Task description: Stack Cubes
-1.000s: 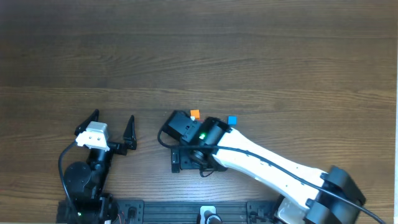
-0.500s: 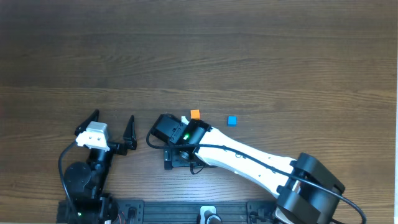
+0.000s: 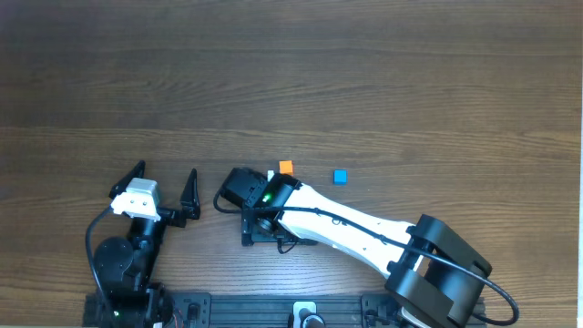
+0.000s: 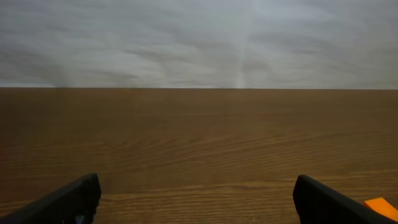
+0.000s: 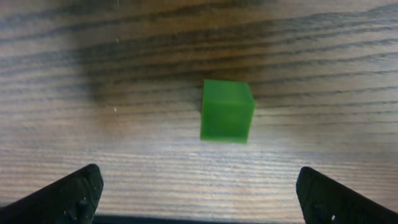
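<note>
In the right wrist view a green cube [image 5: 227,111] sits on the table [image 5: 124,74], just ahead of the right end effector [image 5: 199,208], which is spread wide and empty. From above, an orange cube [image 3: 286,168] and a blue cube [image 3: 340,176] lie mid-table, apart.

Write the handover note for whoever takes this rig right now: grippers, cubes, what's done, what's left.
Left gripper: open, empty, held up near its base at the left of the table.
Right gripper: open, empty, above the green cube, which lies on the table in line with the gap between the fingers, not gripped.
Orange cube and blue cube: apart on the table beside the right arm's wrist, orange nearer to it.
Done: nothing stacked; all three cubes lie singly.
Left: probably grasp the green cube, set it on another cube, then add the third.
</note>
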Robot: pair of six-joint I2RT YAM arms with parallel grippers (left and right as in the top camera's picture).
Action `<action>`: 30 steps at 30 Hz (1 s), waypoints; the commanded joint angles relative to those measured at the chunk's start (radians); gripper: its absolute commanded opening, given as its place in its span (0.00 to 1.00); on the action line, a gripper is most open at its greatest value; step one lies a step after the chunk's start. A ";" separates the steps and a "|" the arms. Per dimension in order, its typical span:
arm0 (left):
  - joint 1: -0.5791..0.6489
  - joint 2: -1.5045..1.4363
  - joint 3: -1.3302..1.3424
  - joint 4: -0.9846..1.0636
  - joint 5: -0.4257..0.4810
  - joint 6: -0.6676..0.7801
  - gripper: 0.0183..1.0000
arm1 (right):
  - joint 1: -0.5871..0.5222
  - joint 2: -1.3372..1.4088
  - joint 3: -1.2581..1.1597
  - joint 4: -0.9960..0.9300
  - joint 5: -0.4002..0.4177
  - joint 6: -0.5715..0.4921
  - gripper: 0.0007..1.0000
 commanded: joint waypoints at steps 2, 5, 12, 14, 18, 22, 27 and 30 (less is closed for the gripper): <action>0.005 -0.006 -0.005 0.000 -0.001 0.014 1.00 | -0.010 0.011 -0.059 0.062 -0.009 0.045 0.99; 0.005 -0.006 -0.005 0.000 -0.001 0.014 1.00 | -0.021 0.011 -0.070 0.070 -0.003 0.044 0.99; 0.005 -0.006 -0.005 0.000 -0.001 0.014 1.00 | -0.039 0.011 -0.071 0.069 0.029 0.035 0.99; 0.005 -0.006 -0.005 0.000 -0.001 0.014 1.00 | -0.041 0.011 -0.071 0.069 0.035 0.024 0.99; 0.005 -0.006 -0.005 0.000 -0.001 0.014 1.00 | -0.047 0.014 -0.071 0.068 0.043 -0.006 0.98; 0.005 -0.006 -0.005 0.000 -0.001 0.015 1.00 | -0.051 0.015 -0.077 0.069 0.046 -0.013 0.97; 0.005 -0.006 -0.005 0.000 -0.001 0.014 1.00 | -0.051 0.017 -0.094 0.075 0.050 -0.015 0.97; 0.005 -0.006 -0.005 0.000 -0.001 0.014 1.00 | -0.050 0.017 -0.100 0.077 0.050 -0.020 0.97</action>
